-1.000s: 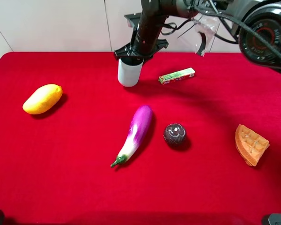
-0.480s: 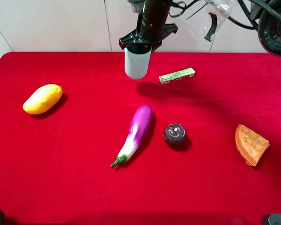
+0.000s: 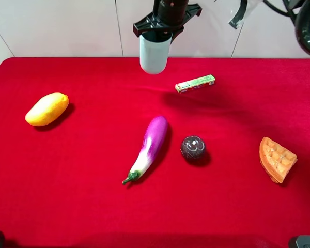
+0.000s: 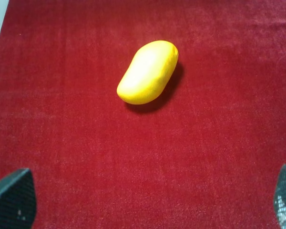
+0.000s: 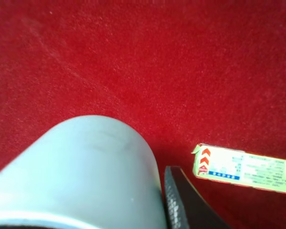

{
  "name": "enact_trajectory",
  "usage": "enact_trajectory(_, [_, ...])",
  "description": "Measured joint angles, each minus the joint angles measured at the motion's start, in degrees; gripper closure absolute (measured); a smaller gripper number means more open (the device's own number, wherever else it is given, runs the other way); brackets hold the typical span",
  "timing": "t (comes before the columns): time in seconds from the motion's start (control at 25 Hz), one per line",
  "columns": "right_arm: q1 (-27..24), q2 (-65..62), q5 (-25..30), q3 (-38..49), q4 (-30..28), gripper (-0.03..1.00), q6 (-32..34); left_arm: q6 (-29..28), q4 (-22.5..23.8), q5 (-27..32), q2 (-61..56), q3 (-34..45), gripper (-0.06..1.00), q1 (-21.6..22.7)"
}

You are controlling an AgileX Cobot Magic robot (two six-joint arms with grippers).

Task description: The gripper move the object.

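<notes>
Hanging in the claw (image 3: 156, 34), cup (image 3: 154, 56) clears cloth (image 3: 82, 170).

near the middle of the cloth (image 3: 82, 206), an eggplant (image 3: 150, 146), lying along the one-to-seven line; just beside it at three o'clock, not touching, a round fruit (image 3: 192, 148); well off at nine o'clock, a mango (image 3: 47, 109); far out at four o'clock, a waffle wedge (image 3: 277, 159); toward one o'clock, a small box (image 3: 195, 83); at twelve o'clock, up off the cloth, the cup (image 3: 155, 54) in the right gripper (image 3: 155, 35)
</notes>
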Motion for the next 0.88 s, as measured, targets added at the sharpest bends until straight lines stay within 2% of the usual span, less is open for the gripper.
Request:
enact_trajectory(0.44, [-1.7, -7.1, 0.1, 2.1, -0.6, 0.92, -0.4, 0.0, 0.0, 0.0, 0.0, 0.0, -0.05, 0.0])
enact_trajectory(0.88, [-8.6, -19.5, 0.1, 18.5, -0.8, 0.92, -2.0, 0.0, 0.0, 0.0, 0.0, 0.0, -0.05, 0.0])
